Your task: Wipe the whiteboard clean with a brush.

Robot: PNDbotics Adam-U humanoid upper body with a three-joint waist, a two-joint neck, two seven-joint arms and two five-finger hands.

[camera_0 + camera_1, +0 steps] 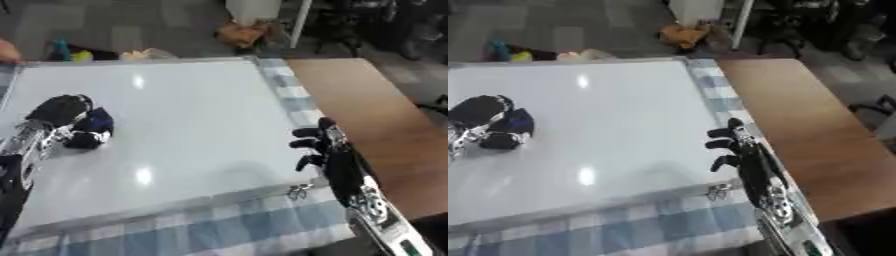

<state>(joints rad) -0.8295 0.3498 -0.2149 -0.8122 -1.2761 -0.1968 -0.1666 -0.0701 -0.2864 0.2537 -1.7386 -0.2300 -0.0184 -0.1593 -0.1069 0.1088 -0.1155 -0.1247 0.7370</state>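
left hand [59, 111] sits at about 9 o'clock on the whiteboard [184, 115], fingers curled round a small dark blue brush [94, 129], which looks like a block eraser. the brush lies down on the board surface just beside the palm, on its 4 o'clock side. right hand [325, 150] is at 4 o'clock, at the board's right edge, fingers bent slightly but relaxed, holding nothing, idle.

the board lies flat on a blue-and-white checked cloth [219, 230], which covers a wooden table [367, 105] that shows bare at 3 o'clock. the board looks already white, with only glare spots and no marks i can make out.

handling guess: the brush is probably light, a stiff body over a soft felt face, not fragile. best held across the top and both long sides so the felt stays flat on the board; a tilted grip would drag only one edge. the glossy board is slick, so the brush should slide easily, but the board may creep on the cloth under sideways strokes. the right hand at the edge could steady it.

a small metal clip-like thing [299, 190] sits at the board's 5 o'clock corner; can't tell what it is.
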